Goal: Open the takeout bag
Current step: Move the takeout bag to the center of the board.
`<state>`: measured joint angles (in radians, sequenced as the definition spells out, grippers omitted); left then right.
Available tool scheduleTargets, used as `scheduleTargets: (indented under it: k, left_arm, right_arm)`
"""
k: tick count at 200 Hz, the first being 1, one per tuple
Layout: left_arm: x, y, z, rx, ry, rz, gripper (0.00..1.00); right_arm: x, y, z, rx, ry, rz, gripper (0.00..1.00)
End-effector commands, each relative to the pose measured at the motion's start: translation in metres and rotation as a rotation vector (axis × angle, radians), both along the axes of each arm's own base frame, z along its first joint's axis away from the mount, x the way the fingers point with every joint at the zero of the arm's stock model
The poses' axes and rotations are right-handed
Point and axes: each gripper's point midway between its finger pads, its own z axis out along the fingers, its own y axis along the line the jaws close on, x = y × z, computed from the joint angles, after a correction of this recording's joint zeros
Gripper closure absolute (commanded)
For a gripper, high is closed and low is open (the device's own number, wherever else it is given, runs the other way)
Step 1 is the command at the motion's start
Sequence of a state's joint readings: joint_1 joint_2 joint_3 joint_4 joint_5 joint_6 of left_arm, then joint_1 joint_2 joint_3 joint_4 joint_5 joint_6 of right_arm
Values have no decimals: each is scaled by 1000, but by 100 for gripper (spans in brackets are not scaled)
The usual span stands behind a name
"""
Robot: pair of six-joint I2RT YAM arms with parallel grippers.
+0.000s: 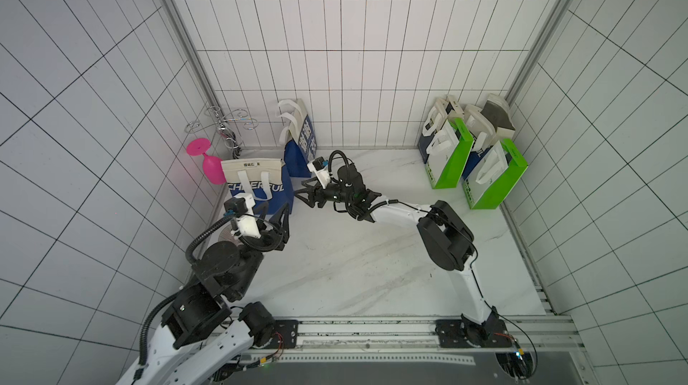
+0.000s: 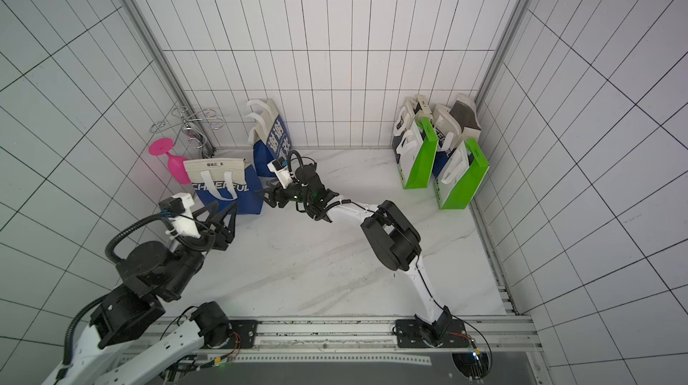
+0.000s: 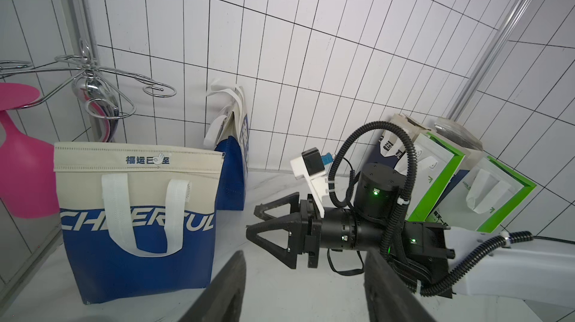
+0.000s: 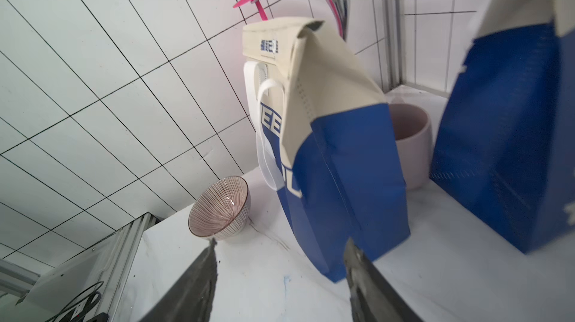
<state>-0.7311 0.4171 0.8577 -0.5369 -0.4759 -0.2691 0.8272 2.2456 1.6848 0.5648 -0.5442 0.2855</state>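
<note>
- Takeout bag (image 1: pixel 257 187) stands far-left in both top views, flap (image 1: pixel 250 166) shut; left gripper (image 1: pixel 277 205) gapes empty near it.
- Left wrist: right gripper (image 3: pixel 251 221) wide, empty, beside its right edge, likely to brace it.
- Right wrist: flap folded down.

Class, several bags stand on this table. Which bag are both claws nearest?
The blue-and-cream bag printed CHEERFUL, beside the pink goblet. The left claw and right claw sit by it; the other blue bag and the green bags stand farther off.
</note>
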Motion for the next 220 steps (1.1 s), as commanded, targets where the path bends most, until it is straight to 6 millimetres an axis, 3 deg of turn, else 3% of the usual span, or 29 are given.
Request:
scheduleTargets:
  k: [1,58,83,102,117,129,144,188,220]
  left_arm:
    - [-4,13,-5,38,9,40,38]
    - [-15,20,-6,32,-1,31,38]
    - [-17,22,-6,33,-8,29,38]
    - [-18,22,-6,34,-10,28,38]
    - [-18,22,-9,38,-7,28,38]
    - [-17,21,-12,40,-4,28,38]
    - [-16,20,-16,40,0,25,38]
    - [-13,10,-23,43,0,-9,38]
    - [-13,-9,-26,39,-46,-100,36]
  right_arm:
    - [3,29,54,145,-95,59,34]
    - [13,73,39,135,-108,75,35]
    - [20,84,33,128,-111,65,39]
    - [17,86,31,134,-107,79,54]
    - [15,85,31,130,-118,84,77]
    - [15,81,33,126,-130,63,94]
    - [14,72,40,128,-153,41,100]
    - [-1,28,61,129,-182,-1,100]
    - [-23,-25,45,110,-170,-53,100]
